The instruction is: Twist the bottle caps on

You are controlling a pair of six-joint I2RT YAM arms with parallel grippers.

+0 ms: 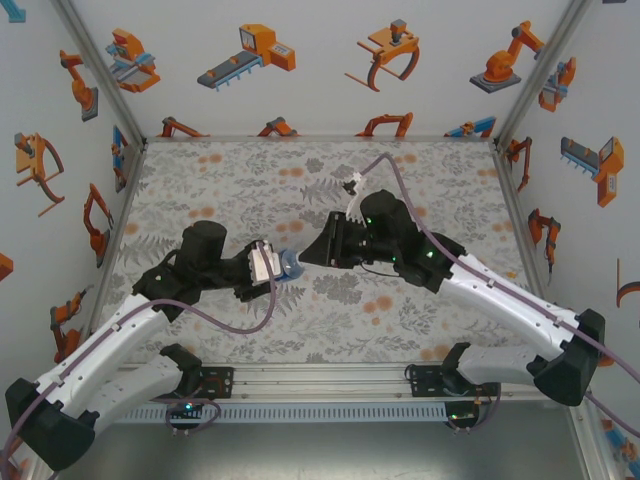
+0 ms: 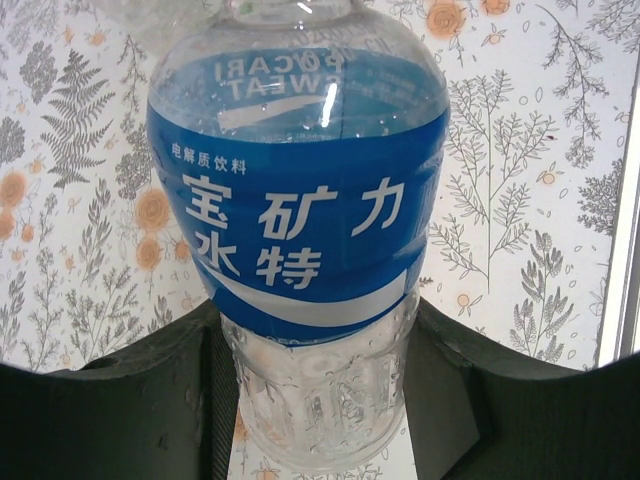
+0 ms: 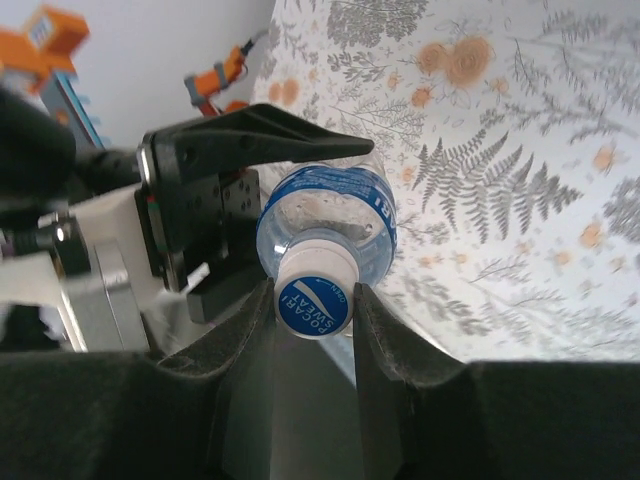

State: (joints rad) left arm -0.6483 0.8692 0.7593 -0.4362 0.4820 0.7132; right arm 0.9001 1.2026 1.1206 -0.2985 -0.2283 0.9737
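The screwing-on step is in hand for the blue-labelled bottle (image 2: 300, 200). The left claw (image 2: 320, 315) is clenched around its clear lower body, just below the label. It holds the bottle on its side over the middle of the floral tabletop (image 1: 200, 180), with the neck pointing toward the right arm. The right claw (image 3: 313, 288) meets it head-on and is clenched on the cap (image 3: 312, 312), a pale round cap with a blue printed top, one finger pressed to each side of its rim. The cap sits on the bottle's neck and looks square to it, though how far its thread is engaged cannot be told. My reading is that the next move calls for turning the right wrist about the bottle's axis while the left claw grips firmly against the twist. If one turn does not seat the cap, the right claw would need to let go, wind back and grip afresh. The thin bottle wall may flex or slip under that torque.
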